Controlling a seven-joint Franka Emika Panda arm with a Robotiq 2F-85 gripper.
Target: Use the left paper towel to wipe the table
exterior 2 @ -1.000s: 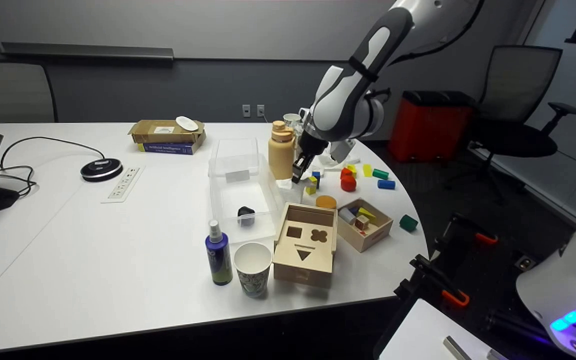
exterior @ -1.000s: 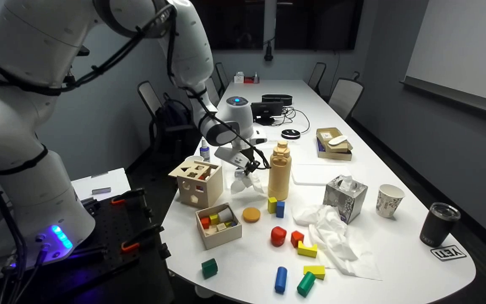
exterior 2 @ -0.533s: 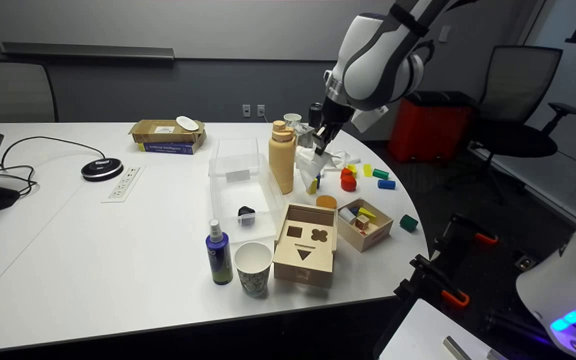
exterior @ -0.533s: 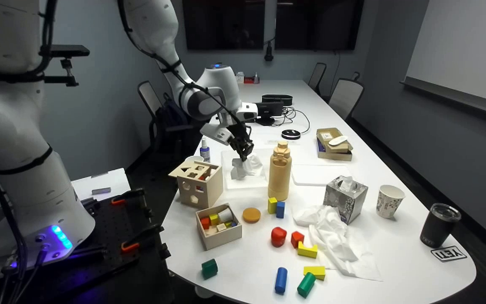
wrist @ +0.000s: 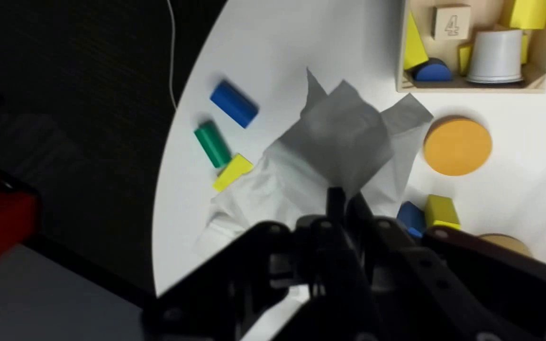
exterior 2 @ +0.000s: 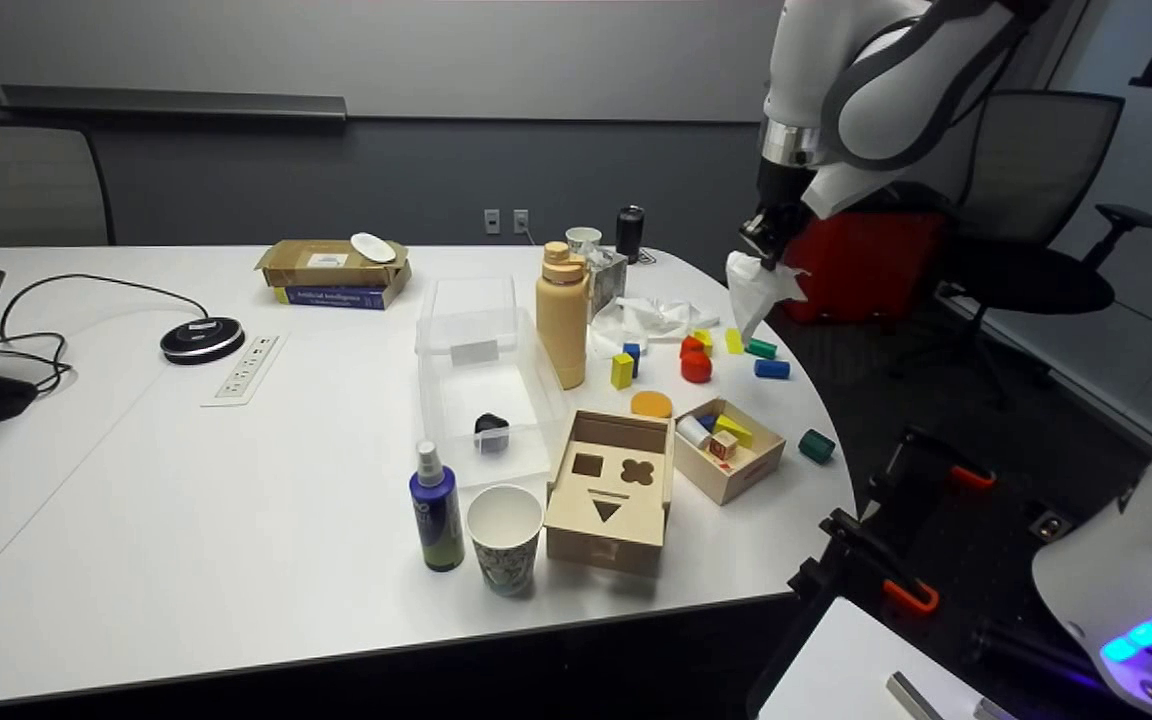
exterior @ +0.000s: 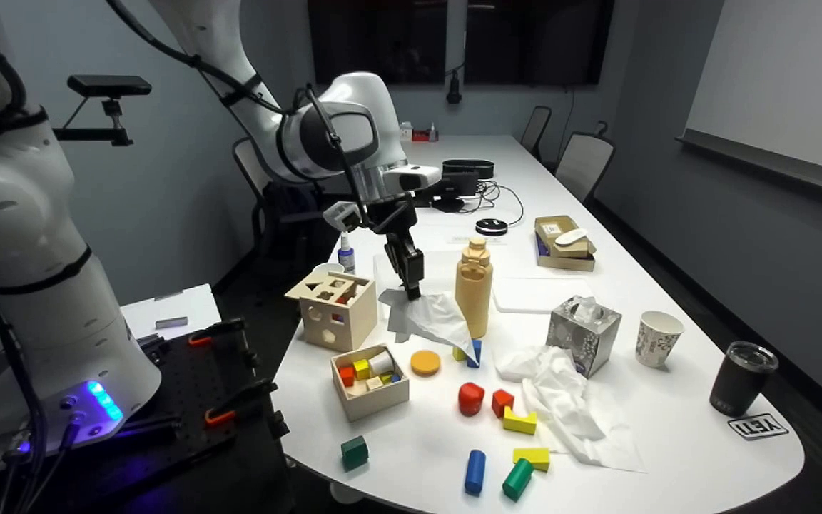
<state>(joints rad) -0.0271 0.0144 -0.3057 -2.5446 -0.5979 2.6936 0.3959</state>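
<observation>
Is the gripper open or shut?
The gripper is shut on the paper towel, which hangs from it in both exterior views.

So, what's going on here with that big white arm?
A robot arm has its claw closed on a white paper towel. It dangles over the rounded end of the white table, seemingly clear of the surface it's meant to wipe, so no wiping shows at this moment. Another crumpled paper towel lies beside the tissue box, near loose toy blocks.
</observation>
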